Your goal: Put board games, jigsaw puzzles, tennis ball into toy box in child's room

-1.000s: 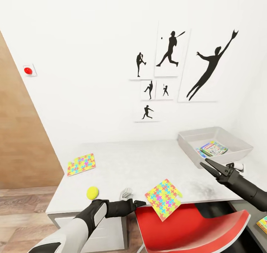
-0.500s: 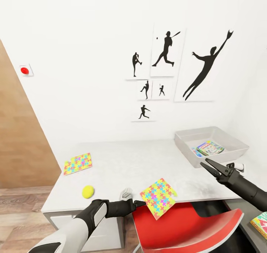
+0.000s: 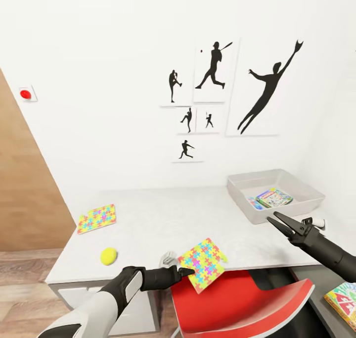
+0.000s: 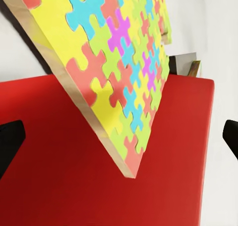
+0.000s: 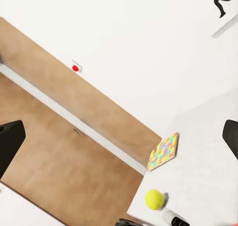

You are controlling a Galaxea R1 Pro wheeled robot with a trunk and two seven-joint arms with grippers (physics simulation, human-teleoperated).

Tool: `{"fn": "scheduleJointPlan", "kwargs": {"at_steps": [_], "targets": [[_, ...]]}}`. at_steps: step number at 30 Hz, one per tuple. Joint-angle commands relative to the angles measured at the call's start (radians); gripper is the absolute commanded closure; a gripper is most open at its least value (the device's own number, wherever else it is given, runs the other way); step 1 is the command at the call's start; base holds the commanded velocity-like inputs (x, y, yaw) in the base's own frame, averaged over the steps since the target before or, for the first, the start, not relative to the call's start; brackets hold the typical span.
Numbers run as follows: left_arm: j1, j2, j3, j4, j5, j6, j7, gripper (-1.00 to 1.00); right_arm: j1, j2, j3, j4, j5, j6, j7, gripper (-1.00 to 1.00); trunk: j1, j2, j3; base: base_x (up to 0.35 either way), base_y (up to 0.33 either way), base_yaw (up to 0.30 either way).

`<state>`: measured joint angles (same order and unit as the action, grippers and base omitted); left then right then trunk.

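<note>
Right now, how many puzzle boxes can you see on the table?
2. One jigsaw puzzle lies flat near the table's left end; the other hangs over the front edge above the red chair.

Bright, even, diffuse render lighting; no single source evident. Soft, faint shadows under the puzzle point(image 3: 201, 265) at the table point(image 3: 163, 219) front edge and beside the ball point(image 3: 108, 255). No glare. Sharp overall; slight blur on close wrist-view surfaces.

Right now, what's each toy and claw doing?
Near jigsaw puzzle: sticking out over the table edge.
Far jigsaw puzzle: flat on the table.
Tennis ball: resting on the table.
Toy box: game boxes inside.
Left claw: open.
Right claw: open, empty.
</note>
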<state>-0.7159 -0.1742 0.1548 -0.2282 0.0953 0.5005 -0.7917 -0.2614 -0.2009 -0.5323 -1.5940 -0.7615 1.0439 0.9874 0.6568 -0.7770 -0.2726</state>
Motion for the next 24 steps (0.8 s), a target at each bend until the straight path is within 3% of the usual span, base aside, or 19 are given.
{"fn": "scheduleJointPlan", "kwargs": {"at_steps": [1,24], "targets": [[-0.001,0.000,0.003,0.000,0.006,0.010,0.000,-1.00,-0.001,0.000,-0.001,0.000,0.003,0.003,0.005,-1.00,0.000,-0.001,-0.001,0.000,-0.043,0.000],[-0.001,0.000,0.003,0.000,0.006,0.009,0.000,-1.00,-0.001,0.000,0.000,0.000,0.003,0.003,0.005,-1.00,0.000,-0.001,-0.001,0.040,-0.004,0.000]]}}
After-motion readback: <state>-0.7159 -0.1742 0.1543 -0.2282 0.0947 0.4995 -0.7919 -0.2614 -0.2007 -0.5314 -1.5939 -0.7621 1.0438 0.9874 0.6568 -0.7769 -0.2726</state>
